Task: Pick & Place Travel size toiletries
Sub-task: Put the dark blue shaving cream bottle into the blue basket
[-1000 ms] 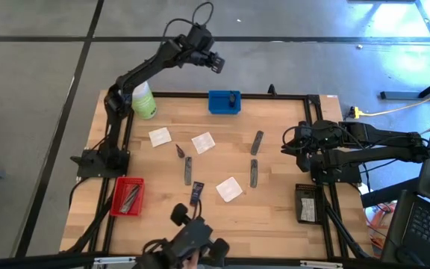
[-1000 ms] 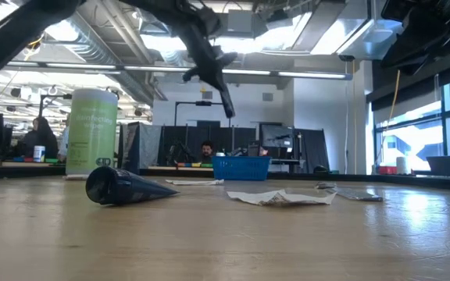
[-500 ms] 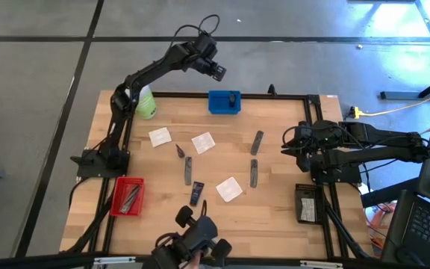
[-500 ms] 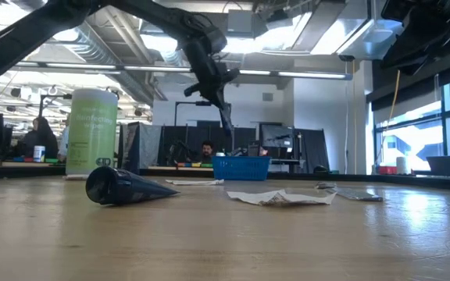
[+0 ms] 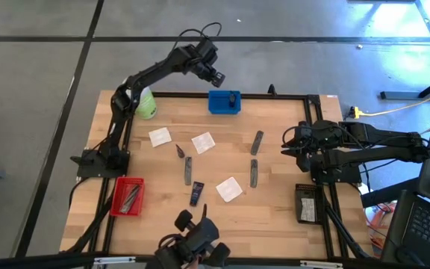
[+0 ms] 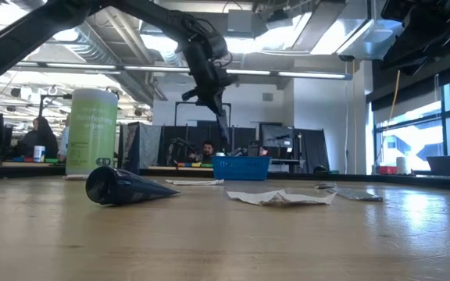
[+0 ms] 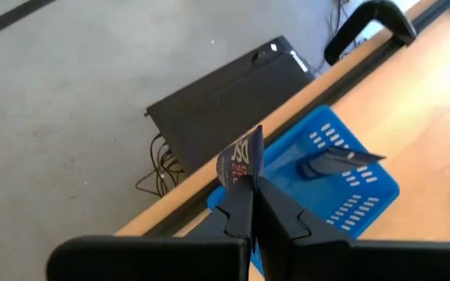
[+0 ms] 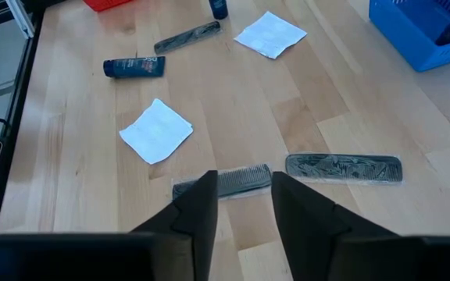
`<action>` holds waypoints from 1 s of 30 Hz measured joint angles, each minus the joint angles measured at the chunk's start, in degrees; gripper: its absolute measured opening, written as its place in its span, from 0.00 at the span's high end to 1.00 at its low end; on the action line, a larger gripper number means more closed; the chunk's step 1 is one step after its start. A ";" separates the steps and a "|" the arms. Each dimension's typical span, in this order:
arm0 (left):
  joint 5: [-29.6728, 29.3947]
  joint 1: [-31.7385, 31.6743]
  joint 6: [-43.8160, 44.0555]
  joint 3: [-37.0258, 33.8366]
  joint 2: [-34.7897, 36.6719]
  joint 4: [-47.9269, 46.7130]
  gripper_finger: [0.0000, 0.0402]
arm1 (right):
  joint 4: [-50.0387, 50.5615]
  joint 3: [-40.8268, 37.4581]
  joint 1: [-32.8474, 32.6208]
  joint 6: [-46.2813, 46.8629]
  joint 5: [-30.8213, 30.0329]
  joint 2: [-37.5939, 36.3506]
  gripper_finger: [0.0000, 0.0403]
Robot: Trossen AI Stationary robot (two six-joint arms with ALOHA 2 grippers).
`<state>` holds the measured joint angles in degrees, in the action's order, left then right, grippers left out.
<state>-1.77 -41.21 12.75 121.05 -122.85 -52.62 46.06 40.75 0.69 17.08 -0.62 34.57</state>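
Our left gripper [image 7: 253, 204] clenched on a navy tube [image 7: 241, 160], edge upright, above the far blue tray [image 5: 223, 101], our high view hides it, right gripper [image 8: 242, 204] parted, idle right.

The table [image 5: 275, 217] carried three white sachets [image 5: 160, 136] [image 5: 203, 142] [image 5: 230, 188], three grey combs [image 5: 188, 170] [image 5: 257, 142] [image 5: 254, 172], one dark cone [image 5: 179, 151] and one navy tube [image 5: 196, 194]. There were two trays: one blue [image 5: 216, 102], one red [image 5: 118, 202]. One green bottle [image 5: 146, 104] stood there. One printed tube [image 7: 241, 160] sat pinched in the left pincer [image 7: 252, 187].
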 joint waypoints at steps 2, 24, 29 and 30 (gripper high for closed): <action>0.38 0.02 0.00 -1.18 0.02 0.17 0.99 | 0.00 0.00 0.00 0.00 0.00 0.01 0.68; 3.24 2.56 0.07 -6.08 0.02 1.48 0.99 | 0.00 0.00 0.00 0.00 0.00 0.02 0.74; 3.28 2.53 0.76 -7.53 0.11 2.17 0.99 | 0.02 0.00 0.00 0.00 0.00 0.00 0.77; 3.32 2.50 1.21 -8.18 0.11 2.54 0.99 | 0.01 -0.01 0.01 0.00 0.00 0.02 0.77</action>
<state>1.56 -38.71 13.96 112.87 -122.74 -50.08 46.07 40.74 0.70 17.08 -0.62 34.59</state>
